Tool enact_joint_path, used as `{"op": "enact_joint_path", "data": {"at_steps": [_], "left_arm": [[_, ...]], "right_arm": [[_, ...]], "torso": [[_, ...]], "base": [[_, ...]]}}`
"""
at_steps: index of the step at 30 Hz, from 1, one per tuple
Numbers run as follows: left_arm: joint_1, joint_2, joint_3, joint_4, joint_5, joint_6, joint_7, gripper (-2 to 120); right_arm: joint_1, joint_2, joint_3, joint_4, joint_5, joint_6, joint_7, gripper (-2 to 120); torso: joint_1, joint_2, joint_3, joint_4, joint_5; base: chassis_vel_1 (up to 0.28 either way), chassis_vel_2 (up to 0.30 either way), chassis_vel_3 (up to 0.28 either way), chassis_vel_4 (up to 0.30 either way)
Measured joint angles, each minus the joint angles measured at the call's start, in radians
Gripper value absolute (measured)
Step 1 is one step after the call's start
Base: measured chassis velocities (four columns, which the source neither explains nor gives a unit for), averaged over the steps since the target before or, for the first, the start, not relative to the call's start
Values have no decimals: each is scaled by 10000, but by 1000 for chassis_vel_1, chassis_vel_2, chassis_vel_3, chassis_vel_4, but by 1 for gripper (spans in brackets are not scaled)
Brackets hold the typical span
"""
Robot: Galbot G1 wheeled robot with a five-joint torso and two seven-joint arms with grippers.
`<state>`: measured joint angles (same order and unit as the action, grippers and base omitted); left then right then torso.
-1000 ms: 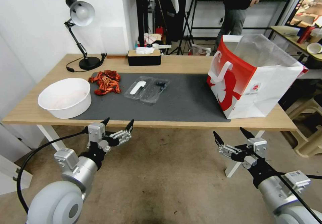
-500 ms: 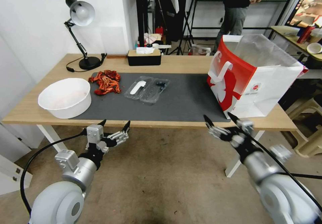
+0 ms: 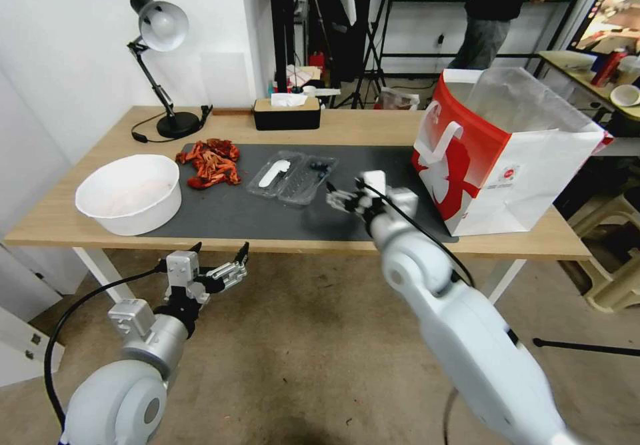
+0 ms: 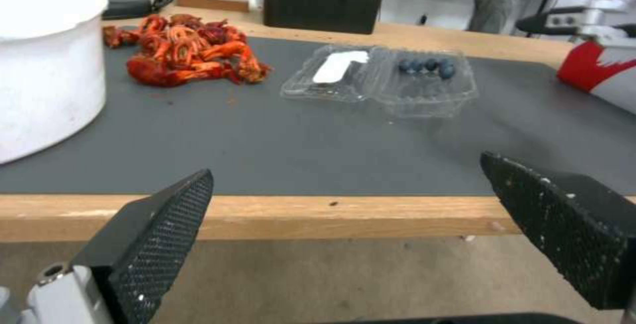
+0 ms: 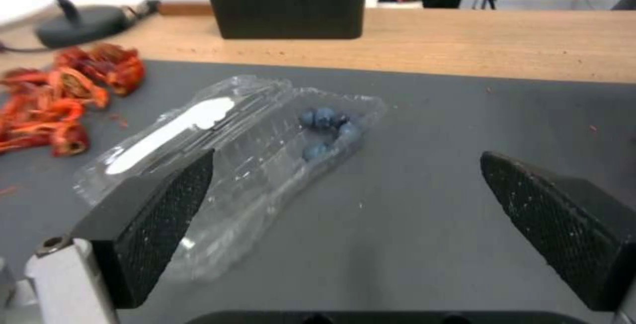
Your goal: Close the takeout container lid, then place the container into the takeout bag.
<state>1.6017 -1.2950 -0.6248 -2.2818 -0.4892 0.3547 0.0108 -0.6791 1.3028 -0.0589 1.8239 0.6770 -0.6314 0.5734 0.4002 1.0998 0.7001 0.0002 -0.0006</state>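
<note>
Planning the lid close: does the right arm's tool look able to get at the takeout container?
Probably yes: the open right tool hovers close to the takeout container.

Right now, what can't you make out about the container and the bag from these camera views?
- Inside of the takeout bag: head view, hidden by its own walls and liner.
- The bag in the left wrist view: cut off by the edge.
- Right tool fingertips: blurred in the head view.
- Near end of the takeout container: right wrist view, covered by a tool finger.
</note>
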Motion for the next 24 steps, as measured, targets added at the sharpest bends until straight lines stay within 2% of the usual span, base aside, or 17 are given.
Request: {"op": "enact_joint_path", "data": {"at_steps": [3, 7, 15, 24], "left_arm": [[-14, -5, -14, 97, 0, -38, -9, 100], [-19, -10, -14, 156, 11, -70, -3, 100], [-35, -36, 1, 258, 95, -217, -12, 100], [-80, -40, 6, 363, 95, -313, -38, 100]], "right_arm": [[838, 345, -580, -699, 918, -868, 1264, 100], [1382, 549, -1165, -1405, 1556, -1063, 1849, 100], [2069, 960, -1575, -2458, 2235, -1067, 2203, 100], [2111, 987, -1623, -2720, 2809, -1042, 2462, 100]], "torso": [[0, 0, 0, -3, 4], [0, 1, 0, -2, 4], [-1, 1, -1, -2, 4], [-1, 2, -2, -3, 5]], "base": [[0, 0, 0, 0], [0, 0, 0, 0], [0, 0, 0, 0], [0, 0, 0, 0]]}}
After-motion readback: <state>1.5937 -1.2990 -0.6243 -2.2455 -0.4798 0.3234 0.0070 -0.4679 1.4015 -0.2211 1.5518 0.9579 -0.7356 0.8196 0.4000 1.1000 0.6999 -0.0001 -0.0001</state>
